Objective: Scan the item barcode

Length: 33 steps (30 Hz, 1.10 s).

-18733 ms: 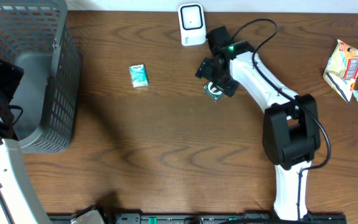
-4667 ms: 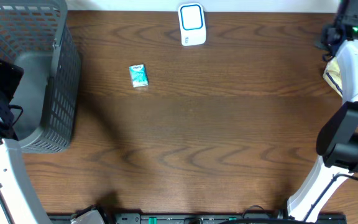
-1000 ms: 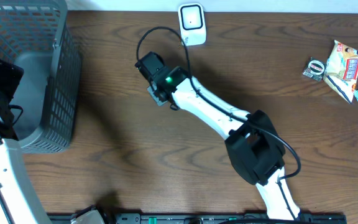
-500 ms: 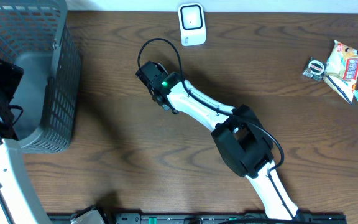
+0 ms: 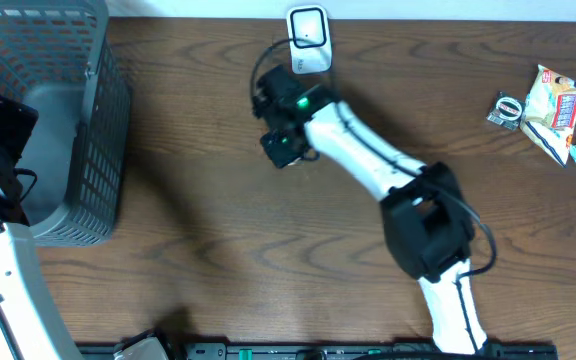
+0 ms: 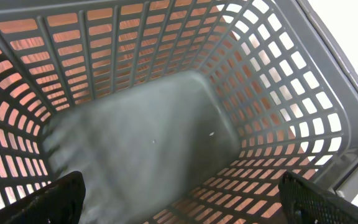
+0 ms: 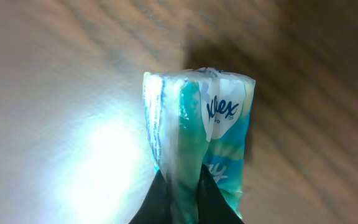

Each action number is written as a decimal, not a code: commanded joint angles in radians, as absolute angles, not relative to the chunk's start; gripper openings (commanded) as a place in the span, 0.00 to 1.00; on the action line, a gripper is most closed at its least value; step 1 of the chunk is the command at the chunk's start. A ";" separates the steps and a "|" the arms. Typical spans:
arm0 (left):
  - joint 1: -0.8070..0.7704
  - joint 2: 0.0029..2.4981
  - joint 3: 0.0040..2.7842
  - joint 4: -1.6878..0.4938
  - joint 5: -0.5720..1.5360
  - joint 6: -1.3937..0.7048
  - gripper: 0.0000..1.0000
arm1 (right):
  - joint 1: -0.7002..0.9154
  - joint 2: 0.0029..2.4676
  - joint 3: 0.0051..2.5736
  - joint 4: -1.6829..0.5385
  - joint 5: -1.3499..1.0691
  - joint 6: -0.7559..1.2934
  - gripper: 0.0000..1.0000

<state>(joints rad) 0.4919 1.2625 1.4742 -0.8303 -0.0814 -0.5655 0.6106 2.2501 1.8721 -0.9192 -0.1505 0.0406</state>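
My right gripper (image 7: 180, 194) is pinched tight on the Kleenex tissue pack (image 7: 197, 137), holding it near the white scanner (image 5: 308, 38), so I judge pickup done and more than 1 step left: next, setting the pack down on the table.

The table (image 5: 268, 240) is brown wood with wavy grain and a smooth top. The basket (image 6: 148, 143) is dull grey plastic. The tissue pack (image 7: 197, 130) has thin, shiny, crinkly plastic wrap. The scanner (image 5: 309, 40) is smooth white plastic. The snack bag (image 5: 553, 105) looks shiny and crumpled
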 commanded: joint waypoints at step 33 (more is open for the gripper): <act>0.494 1.267 1.477 -0.830 -0.091 -0.567 0.98 | 0.171 2.216 1.777 -1.175 -0.411 0.141 0.63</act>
<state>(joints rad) 0.4919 1.2625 1.4742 -0.8303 -0.0814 -0.5655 0.1349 2.2242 1.7473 -1.1812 -0.4015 0.1589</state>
